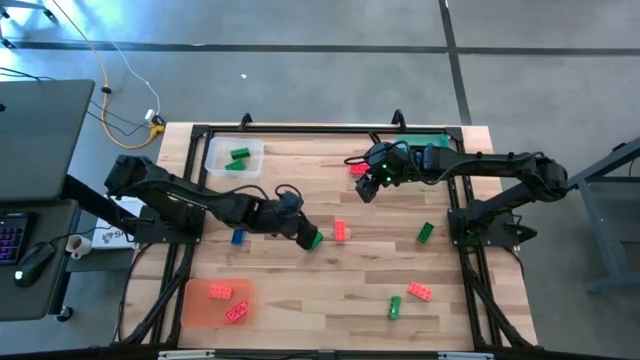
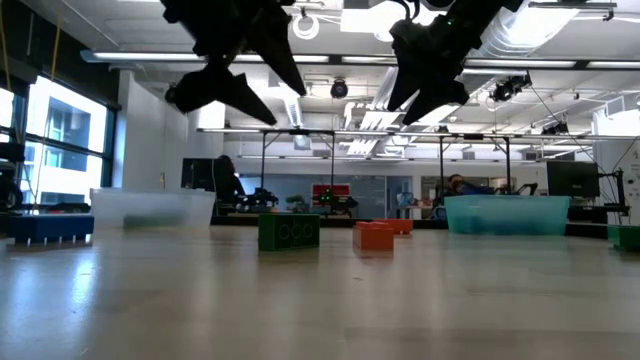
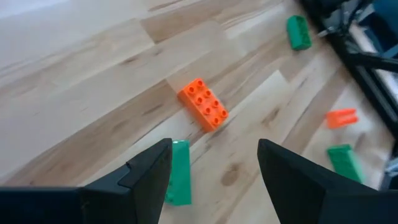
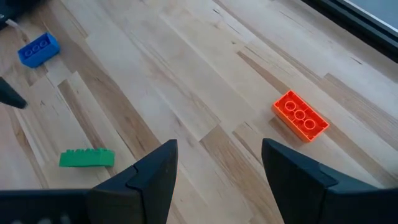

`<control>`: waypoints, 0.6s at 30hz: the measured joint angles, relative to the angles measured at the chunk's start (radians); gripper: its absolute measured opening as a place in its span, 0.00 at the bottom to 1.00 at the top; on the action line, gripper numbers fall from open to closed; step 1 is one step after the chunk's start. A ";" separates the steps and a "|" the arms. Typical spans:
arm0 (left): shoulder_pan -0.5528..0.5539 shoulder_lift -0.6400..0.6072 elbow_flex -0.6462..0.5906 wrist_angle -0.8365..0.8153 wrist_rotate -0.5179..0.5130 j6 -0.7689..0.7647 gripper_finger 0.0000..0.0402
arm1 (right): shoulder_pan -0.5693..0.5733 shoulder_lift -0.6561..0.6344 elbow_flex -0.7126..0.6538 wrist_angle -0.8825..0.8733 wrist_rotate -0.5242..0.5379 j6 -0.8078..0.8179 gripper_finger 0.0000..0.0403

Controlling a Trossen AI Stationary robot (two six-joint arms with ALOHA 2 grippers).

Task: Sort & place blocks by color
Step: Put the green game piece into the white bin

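A: Any brand, label or writing to read?

B: None that I can make out. There's a printed sheet off the table's left edge, but the print is too small.

A: Then the surroundings, biggest first.

B: The wooden table (image 1: 300, 290) inside a black frame. On it, an orange tray (image 1: 200, 306) at the front left with two red bricks in it, a clear tray (image 1: 216, 150) at the back left with two green bricks inside, and a green tray (image 1: 437, 141) at the back right, mostly hidden under the right arm. Off to the left stand a laptop (image 1: 35, 120), a keyboard (image 1: 8, 240) and a mouse (image 1: 35, 260).

A: And the claws?

B: The left gripper (image 1: 305, 232) hangs over the table's middle, fingers spread and holding nothing, just beside a green block (image 1: 315, 240). The right gripper (image 1: 367, 188) hovers near the back centre, also spread and empty, above a red block (image 1: 357, 169).

A: The remaining blocks?

B: Loose on the wood: a blue one (image 1: 238, 237) under the left arm, a red one (image 1: 340, 231) just right of the left gripper, a green one (image 1: 425, 232) by the right arm's base, then a red (image 1: 419, 291) and a green (image 1: 394, 307) toward the front right.

A: Anything in the way?

B: Both arms lie across the back half of the table.
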 joint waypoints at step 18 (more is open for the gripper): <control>-0.035 0.199 0.000 0.078 -0.018 -0.044 0.57 | 0.000 0.000 0.001 -0.007 0.000 0.000 0.55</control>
